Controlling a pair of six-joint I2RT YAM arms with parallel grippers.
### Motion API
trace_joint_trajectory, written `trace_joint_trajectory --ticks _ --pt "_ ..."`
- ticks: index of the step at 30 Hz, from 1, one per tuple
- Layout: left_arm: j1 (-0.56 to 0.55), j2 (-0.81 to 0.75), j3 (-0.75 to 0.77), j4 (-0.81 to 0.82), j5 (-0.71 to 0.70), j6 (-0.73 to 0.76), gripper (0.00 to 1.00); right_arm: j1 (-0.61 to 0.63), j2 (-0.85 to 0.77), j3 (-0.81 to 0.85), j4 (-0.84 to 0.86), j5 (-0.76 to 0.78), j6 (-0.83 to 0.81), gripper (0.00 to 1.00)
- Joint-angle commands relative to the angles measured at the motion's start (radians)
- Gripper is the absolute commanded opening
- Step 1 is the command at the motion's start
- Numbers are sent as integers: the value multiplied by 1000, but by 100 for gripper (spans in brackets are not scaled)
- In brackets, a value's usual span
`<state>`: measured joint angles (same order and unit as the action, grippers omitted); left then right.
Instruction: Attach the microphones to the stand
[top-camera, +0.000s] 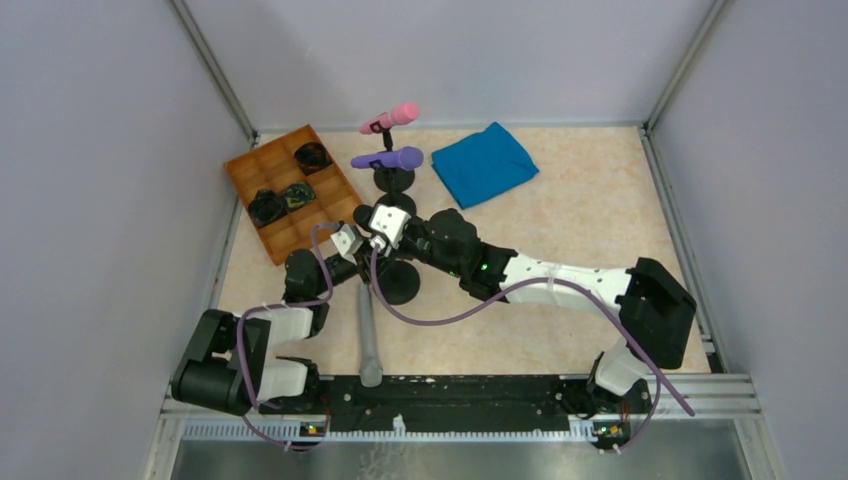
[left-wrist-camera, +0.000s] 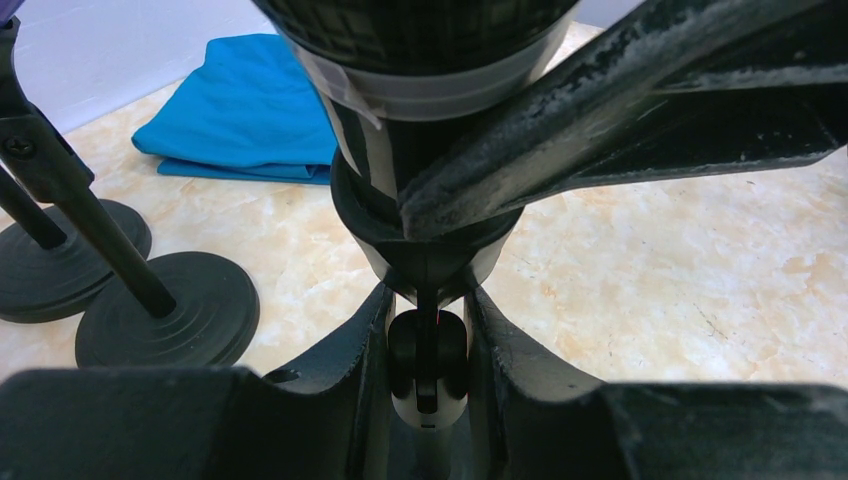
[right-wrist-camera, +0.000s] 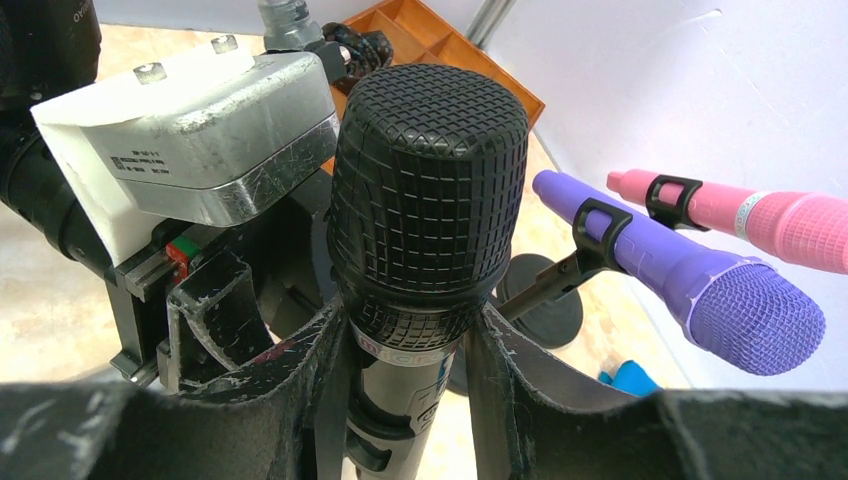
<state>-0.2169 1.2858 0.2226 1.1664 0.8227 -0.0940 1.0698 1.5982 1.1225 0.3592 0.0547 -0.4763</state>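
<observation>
Right jaws gripped the black microphone (right-wrist-camera: 428, 200) below its head; left jaws clamped the stand (left-wrist-camera: 428, 360). Microphone body judged rigid, light, slick.

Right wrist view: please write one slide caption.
Right gripper grips the black microphone; purple microphone and pink microphone sit clipped nearby.

The bare marble-patterned tabletop (top-camera: 600, 210) is lying open on the right. At the back, the pink plastic microphone (top-camera: 392, 117) and purple plastic microphone (top-camera: 388, 159) are jutting from slim black stands (top-camera: 393, 181), with the folded blue cloth (top-camera: 484, 163) just beside them. The orange compartment tray (top-camera: 275, 165) is walling off the left. The left gripper (left-wrist-camera: 428, 310), clamping the front round-based black stand (top-camera: 398, 285), and the right gripper (right-wrist-camera: 410, 320), clasping the black mesh-headed microphone (right-wrist-camera: 428, 200), are crowding together, seemingly leaving no gap.
</observation>
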Motion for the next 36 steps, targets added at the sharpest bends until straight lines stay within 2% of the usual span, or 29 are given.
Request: trace_joint_trajectory --ticks 1,9,28,36 --pt "-4 14 19 19 42 20 0 -41 47 -8 -168 35 -56 0" --pt "-4 13 18 15 41 21 0 -81 72 -67 -220 30 -63 0" --pt "-4 0 17 1 38 30 0 -104 100 -142 -326 154 -143 0" --pt "-4 1 17 -1 33 33 0 -121 98 -149 -356 159 -146 0"
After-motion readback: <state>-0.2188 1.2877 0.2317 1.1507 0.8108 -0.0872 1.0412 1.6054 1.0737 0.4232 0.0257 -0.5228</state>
